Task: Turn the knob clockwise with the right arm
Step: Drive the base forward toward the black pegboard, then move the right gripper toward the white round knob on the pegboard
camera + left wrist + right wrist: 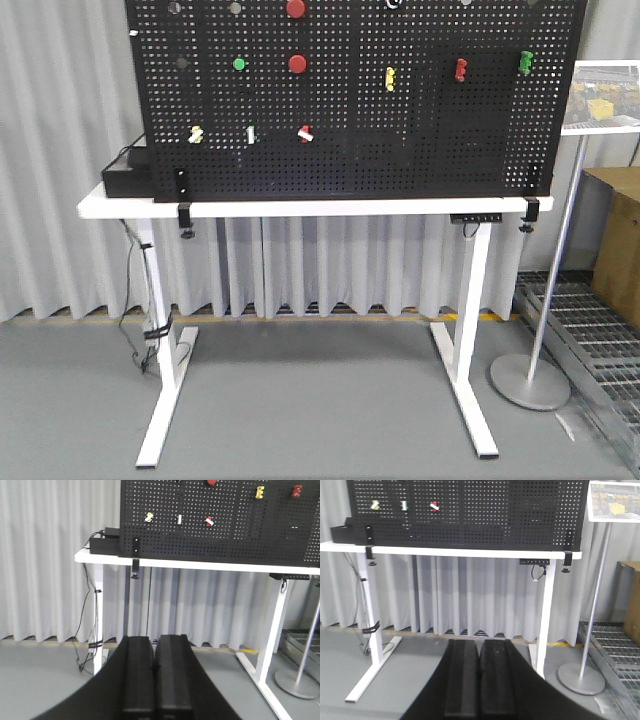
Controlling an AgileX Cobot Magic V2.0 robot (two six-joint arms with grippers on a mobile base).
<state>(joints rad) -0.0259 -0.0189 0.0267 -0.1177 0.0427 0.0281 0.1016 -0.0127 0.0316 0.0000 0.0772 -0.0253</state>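
1. Nearest the lens in the right wrist view, the right hand [479, 645] is seen with its two black fingers pressed together and nothing held between them. It is placed low and well apart from the board.
2. The left hand [154, 642] is likewise seen closed on nothing, also well away from the tabletop [300, 207].
3. The knob is to be found on the upright pegboard [400, 130] that is stood on the tabletop. Several round pieces are mounted there. A red knob [298, 64] in the upper left part is judged the likeliest, though which one is meant cannot be told.
4. The knob is judged to be small, rigid plastic, fixed to the board and free only to turn about its axis, so no weight is borne by the hand. Its smooth rim may slip.
5. Hold is best taken across the rim, with fingers on opposite sides and the wrist lined up with the axis. The hand would first have to be opened.
6. The board is held by clamps [186, 222] at the tabletop edge, so little give is expected under a turning force.
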